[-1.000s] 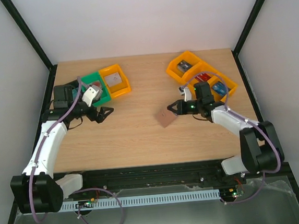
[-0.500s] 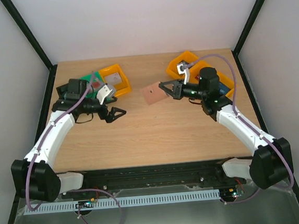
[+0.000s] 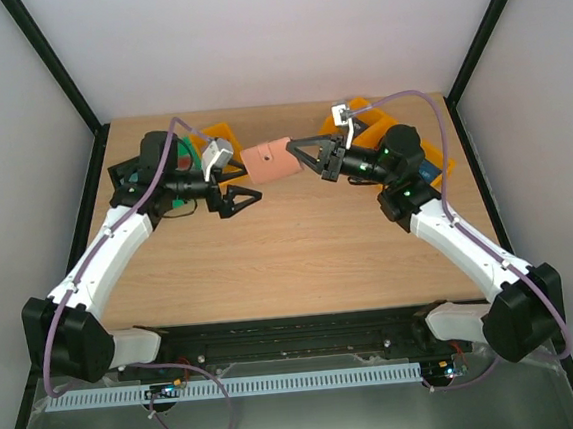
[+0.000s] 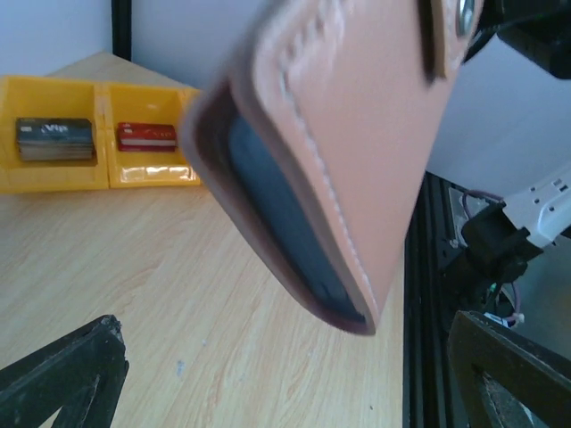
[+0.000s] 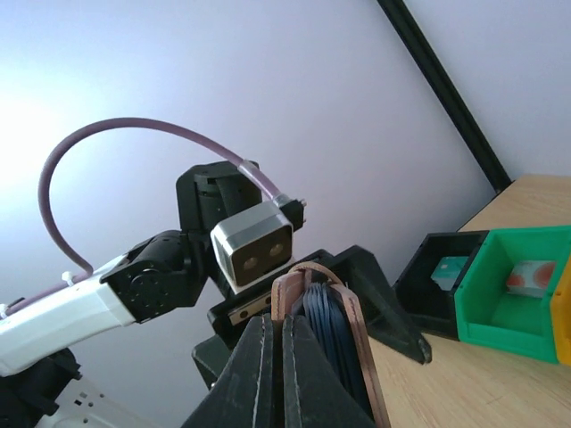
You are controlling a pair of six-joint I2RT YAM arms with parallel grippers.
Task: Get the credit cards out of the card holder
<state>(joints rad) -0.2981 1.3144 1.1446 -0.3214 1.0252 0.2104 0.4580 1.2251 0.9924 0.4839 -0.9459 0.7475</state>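
The tan card holder (image 3: 265,161) hangs in the air at mid-back, with my right gripper (image 3: 299,155) shut on one of its flaps. The right wrist view shows the holder (image 5: 355,314) edge-on, partly spread, with dark blue layers inside, pinched at the gripper (image 5: 278,323). My left gripper (image 3: 242,199) stands open just below and left of it. In the left wrist view the holder (image 4: 357,134) fills the space above the wide-apart fingers (image 4: 67,374). Credit cards lie in bins: teal (image 5: 449,266), whitish-red (image 5: 532,276), grey (image 4: 53,139), red (image 4: 147,135).
A black bin (image 5: 426,259) and a green bin (image 5: 500,312) sit beside an orange bin (image 3: 221,135) at the back left, partly behind the left arm. More orange bins (image 3: 360,111) stand at the back right. Black frame posts edge the table.
My right gripper lifted the card holder off the table and carried it up and left. My left gripper, still open, moved right towards it.
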